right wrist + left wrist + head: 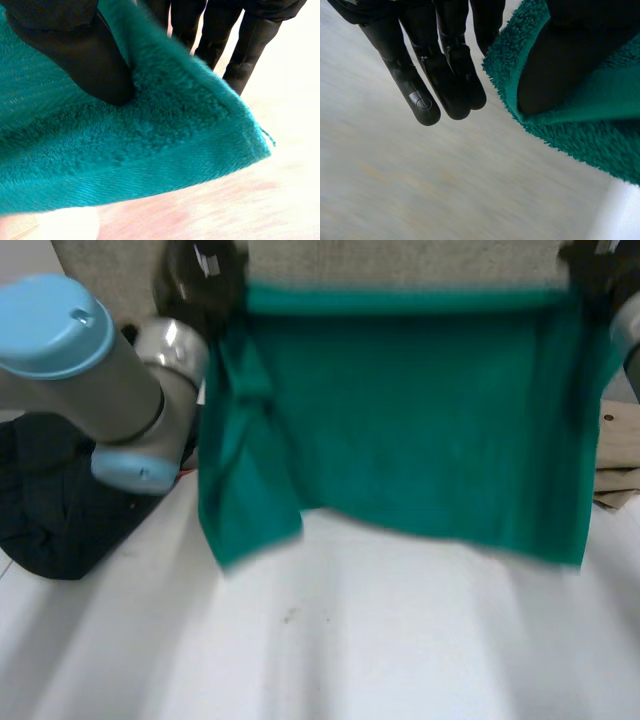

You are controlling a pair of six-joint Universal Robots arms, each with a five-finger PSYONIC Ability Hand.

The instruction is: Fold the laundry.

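green towel [420, 430] spread in head view, wrist views: l hand [445, 65], r hand [85, 55] fingers pinching corners

You have soft, even light in the head view, with no hard shadows. The white table [350, 660] reads bright toward 6 o'clock, and faint grey bands of shade fan out beneath the hanging green towel [420, 420], whose folds at 9 o'clock go darker. The left wrist view is dimmer: the background looks dull except for a white patch at 5 o'clock, and the left hand [440, 75] carries only a faint sheen. The right wrist view runs hot. The background washes out toward 3 o'clock, and the right hand [90, 55] stays near-black against brightly lit pile.
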